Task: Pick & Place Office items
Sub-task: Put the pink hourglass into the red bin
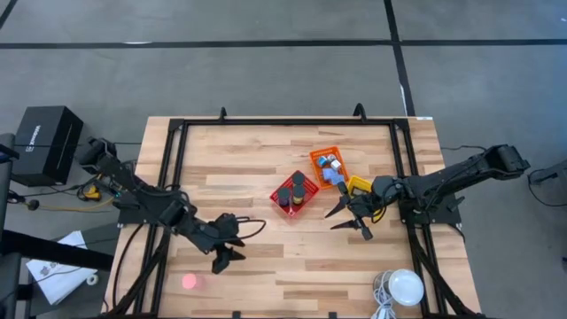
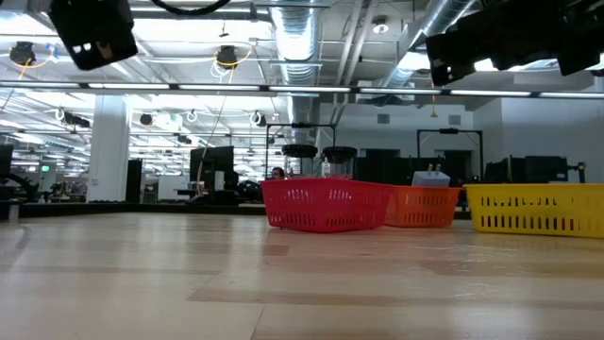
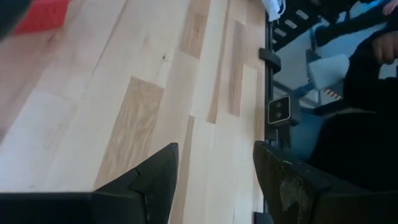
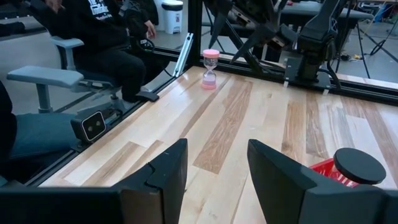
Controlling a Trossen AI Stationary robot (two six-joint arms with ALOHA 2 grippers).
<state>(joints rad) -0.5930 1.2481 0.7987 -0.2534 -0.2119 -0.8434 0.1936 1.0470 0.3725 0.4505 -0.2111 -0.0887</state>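
Pale wood counter point(image 1: 266, 159) lies bare beneath the left arm; left end effector point(image 1: 225, 258) and right end effector point(image 1: 351, 221) hover with fingers parted, holding nothing.

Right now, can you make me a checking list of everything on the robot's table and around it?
Surface: wooden table, bare planks in most places.
Job's things: pink hourglass stands alone near the table's edge; black-capped hourglasses sit in the red basket; blue blocks sit in the orange basket.
Clutter: yellow basket; white round lamp.
Grippers: left gripper open, empty, above the table; right gripper open, empty, beside the yellow basket.
Cables: white cords bundled by the lamp.
Surroundings: seated person beside the table; black box on the floor.
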